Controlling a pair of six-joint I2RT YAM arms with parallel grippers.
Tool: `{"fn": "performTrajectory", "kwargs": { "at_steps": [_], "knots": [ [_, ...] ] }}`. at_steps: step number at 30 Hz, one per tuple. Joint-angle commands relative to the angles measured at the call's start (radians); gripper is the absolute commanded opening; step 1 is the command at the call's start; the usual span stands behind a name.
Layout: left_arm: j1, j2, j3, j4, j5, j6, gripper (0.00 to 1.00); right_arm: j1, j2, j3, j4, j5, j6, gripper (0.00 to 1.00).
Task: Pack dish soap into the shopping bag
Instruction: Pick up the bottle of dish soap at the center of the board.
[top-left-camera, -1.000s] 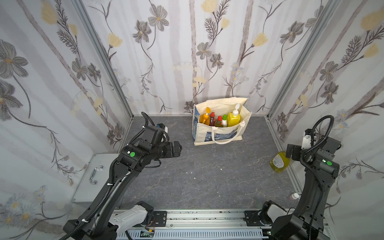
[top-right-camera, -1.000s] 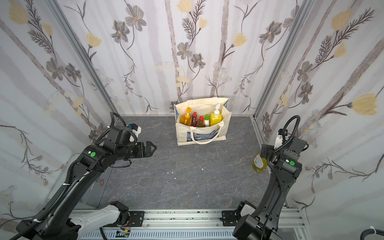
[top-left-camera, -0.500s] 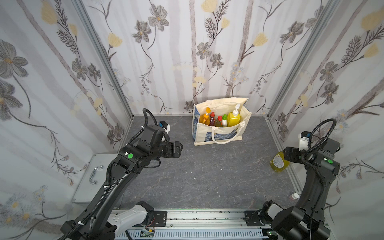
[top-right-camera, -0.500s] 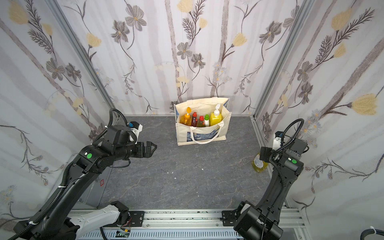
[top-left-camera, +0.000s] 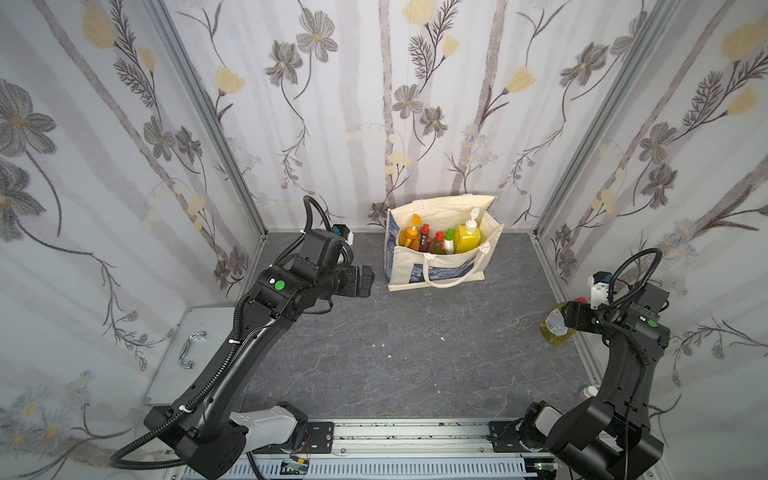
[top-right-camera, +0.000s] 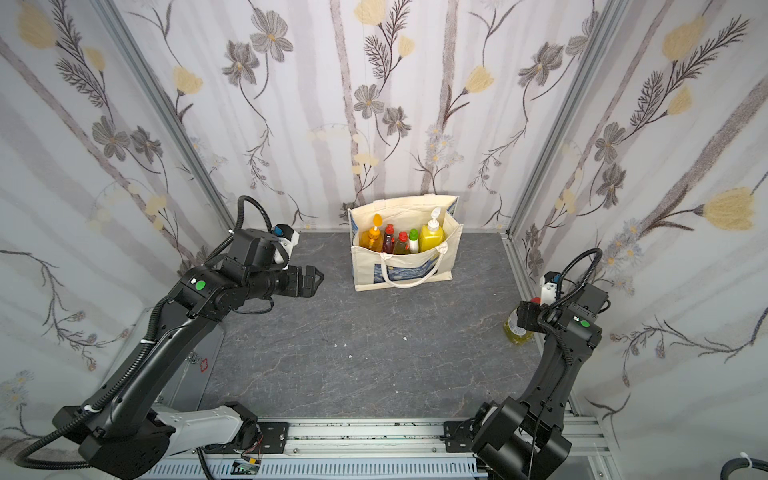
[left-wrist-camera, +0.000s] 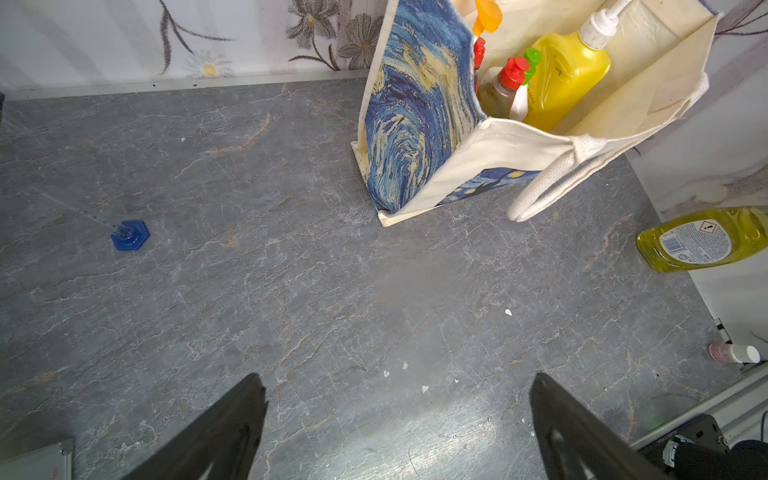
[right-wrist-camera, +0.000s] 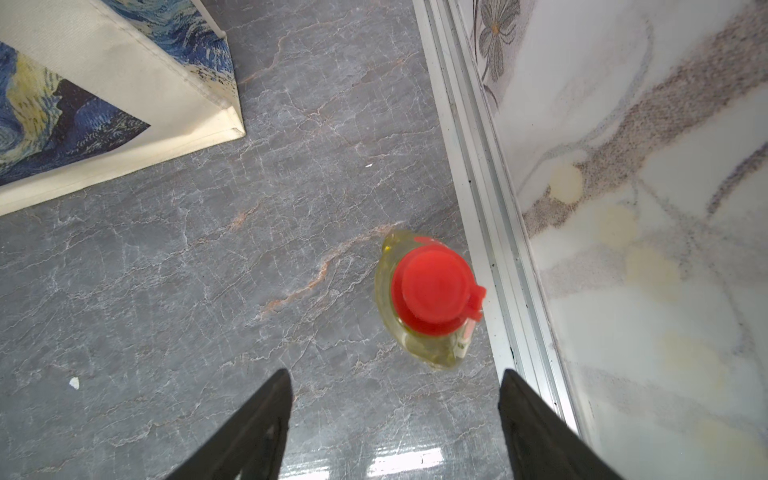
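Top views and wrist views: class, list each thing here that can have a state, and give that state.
shopping bag, upright, mouth open, handles hanging down
packed bottles, five, standing inside the bag
yellow-green bottle, upright on the table by the wall rail, red cap shut, not held
left gripper, open, empty
right gripper, open, empty, above the loose bottle

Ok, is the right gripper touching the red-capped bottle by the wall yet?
Apart. The right wrist view shows the right gripper with jaws spread, and grey floor visible between both tips and the red-capped bottle.
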Motion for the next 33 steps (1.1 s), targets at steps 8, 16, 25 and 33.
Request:
{"fn": "performTrajectory", "kwargs": {
  "at_steps": [8, 16, 25, 33],
  "knots": [
    [0.001, 0.036, 0.014, 0.014, -0.009, 0.007, 1.00, -0.011, 0.007, -0.075, 0.202, -0.071, -0.054, 0.77],
    [0.001, 0.051, 0.015, 0.017, 0.007, -0.009, 1.00, -0.022, 0.019, -0.133, 0.276, -0.129, -0.105, 0.69],
    [0.002, 0.083, 0.026, 0.019, 0.025, -0.028, 1.00, -0.078, 0.044, -0.166, 0.326, -0.207, -0.133, 0.64],
    [0.008, 0.105, 0.037, 0.026, 0.041, -0.046, 1.00, -0.089, 0.061, -0.196, 0.338, -0.237, -0.169, 0.59]
  ]
}}
